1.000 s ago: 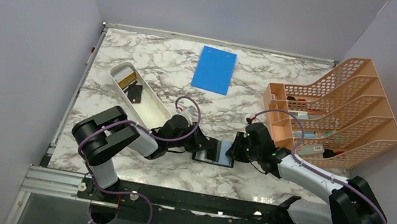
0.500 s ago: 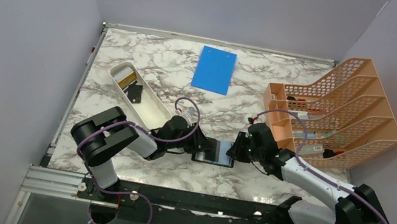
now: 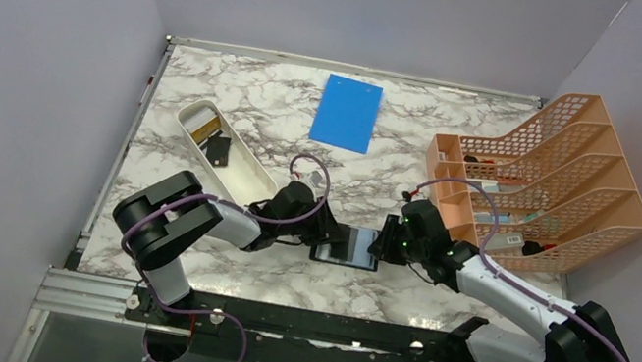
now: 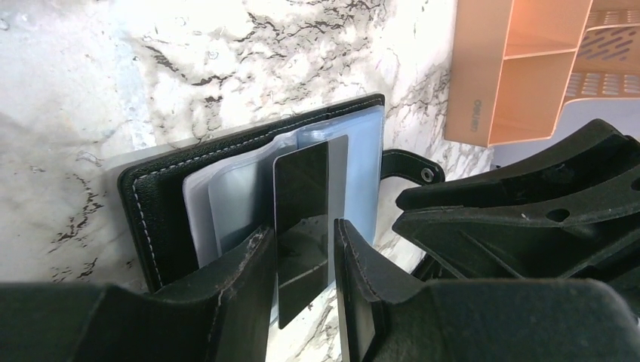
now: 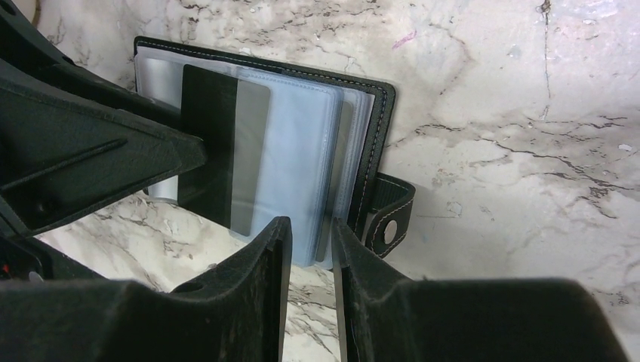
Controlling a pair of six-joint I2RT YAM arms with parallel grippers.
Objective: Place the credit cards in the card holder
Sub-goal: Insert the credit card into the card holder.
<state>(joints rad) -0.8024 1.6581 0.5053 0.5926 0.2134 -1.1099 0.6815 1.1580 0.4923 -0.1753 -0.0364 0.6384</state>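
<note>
The black card holder (image 3: 347,246) lies open on the marble between both grippers, its grey-blue sleeves facing up (image 4: 158,204) (image 5: 377,121). A dark credit card (image 4: 302,188) (image 5: 207,113) sits partly inside a sleeve, one end sticking out toward my left gripper (image 3: 328,234). The left gripper (image 4: 302,230) is open: the card rests against one finger, with a gap to the other. My right gripper (image 3: 383,242) (image 5: 306,222) stands over the sleeves' edge beside the snap tab (image 5: 389,226), jaws slightly apart, open. More credit cards, a yellowish one (image 3: 202,125) and a dark one (image 3: 218,148), lie in the white tray.
The white oblong tray (image 3: 243,177) sits just behind the left arm. A blue board (image 3: 347,113) lies at the back centre. An orange mesh rack (image 3: 544,191) (image 4: 513,68) stands at the right, close behind the right arm.
The left jaws have parted and let go of the dark card, which stays in the holder's sleeve. Both arms have barely shifted.
</note>
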